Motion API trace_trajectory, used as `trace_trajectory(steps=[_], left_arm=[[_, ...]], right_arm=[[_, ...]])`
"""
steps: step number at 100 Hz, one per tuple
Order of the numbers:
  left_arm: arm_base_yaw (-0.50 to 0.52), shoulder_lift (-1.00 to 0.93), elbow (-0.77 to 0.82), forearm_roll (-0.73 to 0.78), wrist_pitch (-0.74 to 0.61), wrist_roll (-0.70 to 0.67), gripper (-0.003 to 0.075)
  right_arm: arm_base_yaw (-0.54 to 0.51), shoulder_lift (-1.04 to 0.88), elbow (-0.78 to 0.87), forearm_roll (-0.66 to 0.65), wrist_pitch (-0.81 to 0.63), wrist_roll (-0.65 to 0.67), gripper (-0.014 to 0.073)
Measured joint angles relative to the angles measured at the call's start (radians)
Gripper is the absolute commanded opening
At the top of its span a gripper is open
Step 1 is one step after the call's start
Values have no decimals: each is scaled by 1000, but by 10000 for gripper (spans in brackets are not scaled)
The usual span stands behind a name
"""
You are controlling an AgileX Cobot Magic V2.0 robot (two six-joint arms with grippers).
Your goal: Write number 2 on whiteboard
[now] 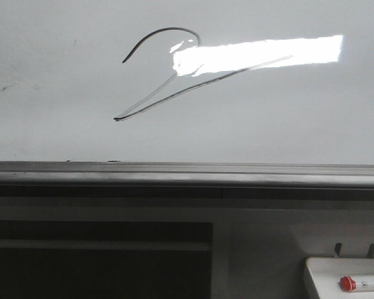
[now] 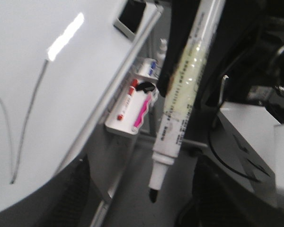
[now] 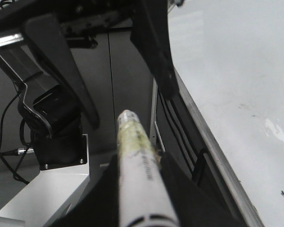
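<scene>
The right gripper [image 3: 141,201] is clenched on a white whiteboard marker [image 3: 135,161]. Its dark fingers [image 3: 102,198] press against both sides of the barrel, and the rest of the pen juts forward out of the grip. In the left wrist view the same pen is uncapped, with its black nib hanging in the air off the board.

The left gripper [image 2: 142,208] is spread wide and holds nothing. The nib hangs just above the gap between its two dark fingers [image 2: 73,198], and I cannot tell whether it touches either one.

The whiteboard [image 1: 287,118] runs alongside both grippers, just to one side of the held pen. A grey metal ledge [image 1: 174,174] runs along its near edge. Neither gripper appears in the front view.

The number 2 [image 1: 168,28] is drawn on the board, well away from the nib. It has a dark arc at the top, a fainter diagonal down to a sharp point, and a long slanted tail running into a bright rectangular glare [image 1: 262,53].

Beyond the pen, past the ledge, a small white tray [image 1: 318,271] holds a red-capped marker [image 1: 361,284].
</scene>
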Motion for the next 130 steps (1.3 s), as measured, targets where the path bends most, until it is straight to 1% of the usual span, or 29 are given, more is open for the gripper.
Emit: trace_trajectory(steps=[9, 37, 44, 51, 61, 73, 89, 93, 98, 103, 107, 108, 110, 111, 115, 120, 125, 130], left_arm=[[0, 48, -17, -34, 48, 5, 420], [0, 100, -19, -80, 46, 22, 413], [0, 100, -21, -81, 39, 24, 369], [0, 100, -23, -83, 27, 24, 289], [0, 100, -23, -89, 23, 28, 139], [0, 100, -23, -102, 29, 35, -17], [0, 100, -23, -102, 45, 69, -20], [0, 100, -23, -102, 47, 72, -20], [0, 100, -23, -102, 47, 75, -20], [0, 100, -23, -102, 47, 76, -20], [0, 100, -23, -104, 47, 76, -20], [0, 100, -23, -104, 47, 76, -20], [-2, 100, -23, -107, 47, 76, -20], [-2, 100, -23, -107, 47, 76, -20], [-2, 100, -23, -108, 41, 67, -20], [-2, 100, -23, -110, 22, 59, -20], [-2, 100, -23, -112, -15, 50, -20], [-2, 101, -23, -120, -59, 43, -20]], right_arm=[[21, 13, 0, 0, -17, -5, -71], [37, 40, 0, 0, -18, -5, -71], [38, 40, 0, 0, -18, -7, -71], [38, 40, 0, 0, -17, -7, -71], [38, 40, 0, 0, -19, -9, -71], [38, 40, 0, -4, -32, -9, -71], [39, 40, -2, 1, -20, -9, -69], [39, 40, -2, 1, -21, -9, -54], [39, 40, -2, 1, -21, -9, 1], [39, 40, -2, 1, -21, -9, 98], [39, 40, -2, 1, -21, -9, 213], [39, 40, -2, 1, -21, -9, 255], [39, 40, -2, 1, -21, -9, 297], [39, 40, -2, 1, -24, -9, 338], [39, 40, -2, 1, -27, -9, 451], [39, 40, -2, 1, -29, -9, 553], [39, 40, -2, 1, -31, -9, 616], [39, 39, -2, 1, -31, -9, 636]])
